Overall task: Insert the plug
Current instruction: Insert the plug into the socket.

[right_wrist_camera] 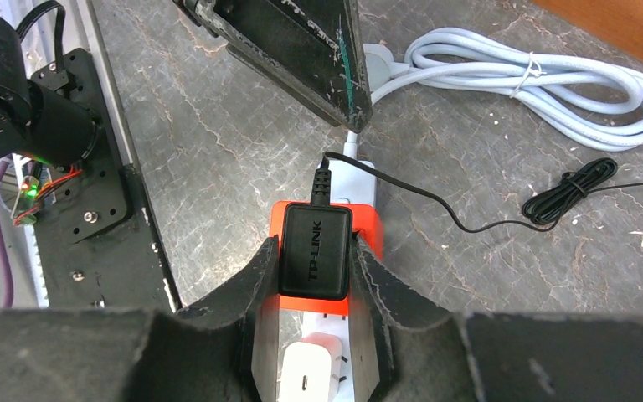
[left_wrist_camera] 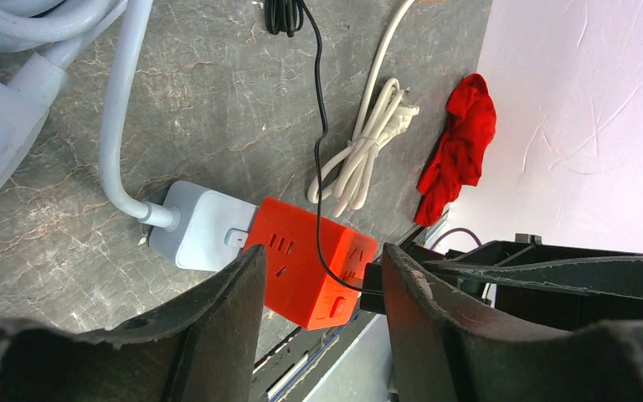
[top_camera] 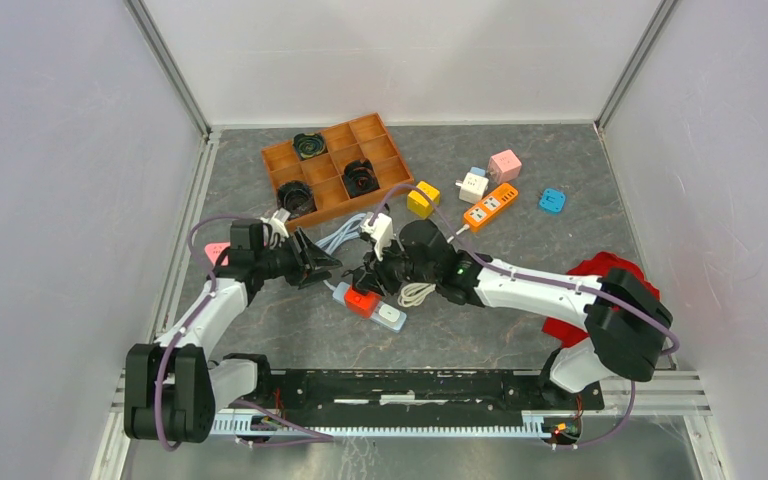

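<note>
My right gripper clamped on black TP-LINK adapter, lower centre, over orange cube socket. Rigid, light, slick plastic (thin cord tugs): grip flat sides. Left gripper jaws apart.

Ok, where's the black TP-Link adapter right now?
Right wrist view, centre: the black adapter sits on the red cube socket, pinched in the right gripper, mid-table.

We list: white left arm, reaching inward, left gripper jaws apart; white right arm, stretched leftward, right gripper clamping black rectangular plastic plug.
</note>
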